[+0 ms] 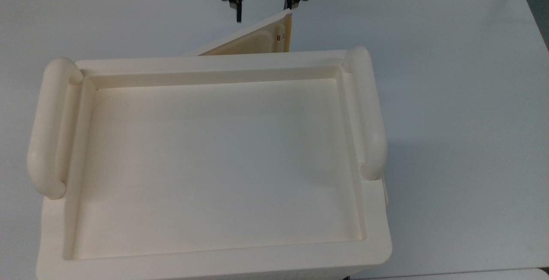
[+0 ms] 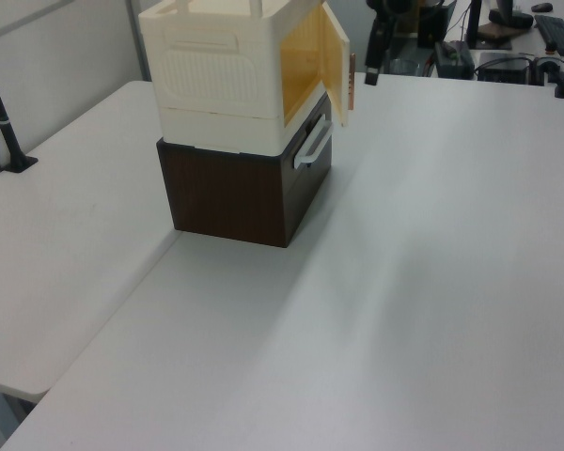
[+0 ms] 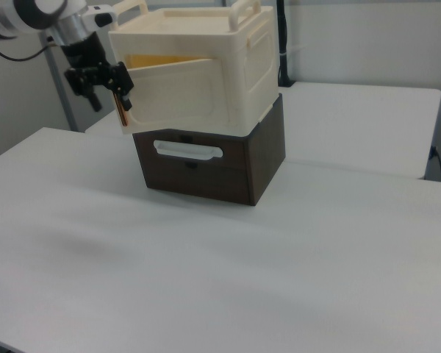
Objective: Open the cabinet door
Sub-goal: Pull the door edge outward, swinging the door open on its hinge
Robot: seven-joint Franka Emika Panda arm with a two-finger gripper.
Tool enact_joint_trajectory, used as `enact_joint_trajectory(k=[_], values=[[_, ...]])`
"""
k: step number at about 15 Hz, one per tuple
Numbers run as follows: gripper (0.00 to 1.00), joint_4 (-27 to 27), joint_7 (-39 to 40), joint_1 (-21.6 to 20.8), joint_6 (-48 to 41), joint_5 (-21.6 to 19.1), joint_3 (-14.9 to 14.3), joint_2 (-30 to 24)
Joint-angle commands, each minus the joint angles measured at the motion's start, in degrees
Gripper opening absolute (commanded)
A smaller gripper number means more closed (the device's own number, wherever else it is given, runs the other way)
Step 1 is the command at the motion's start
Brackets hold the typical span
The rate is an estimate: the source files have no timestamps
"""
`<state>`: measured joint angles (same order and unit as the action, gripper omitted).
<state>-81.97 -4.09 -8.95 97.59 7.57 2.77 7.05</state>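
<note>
Already the door (image 1: 253,40) stands part-open from the cabinet (image 1: 214,160), free edge toward the tabletop's (image 1: 450,78) far edge. Pincer (image 1: 263,7), fingers apart, straddles that edge; next, probably push it wider.

black gripper (image 1: 263,7) at the top view's upper edge, fingers spread apart, pointing downward
</note>
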Motion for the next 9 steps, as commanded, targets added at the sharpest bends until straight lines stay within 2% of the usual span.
enact_joint_trajectory(k=[1, 5, 9], values=[[0.91, -0.8, 0.7, -0.1, -8.6, -0.1, -0.1, -4.3], [0.9, 5.6, 0.0, -0.1, -8.7, -0.3, -0.2, -4.3], [0.9, 5.9, -1.7, -0.5, 4.1, -1.5, 0.0, -3.8]])
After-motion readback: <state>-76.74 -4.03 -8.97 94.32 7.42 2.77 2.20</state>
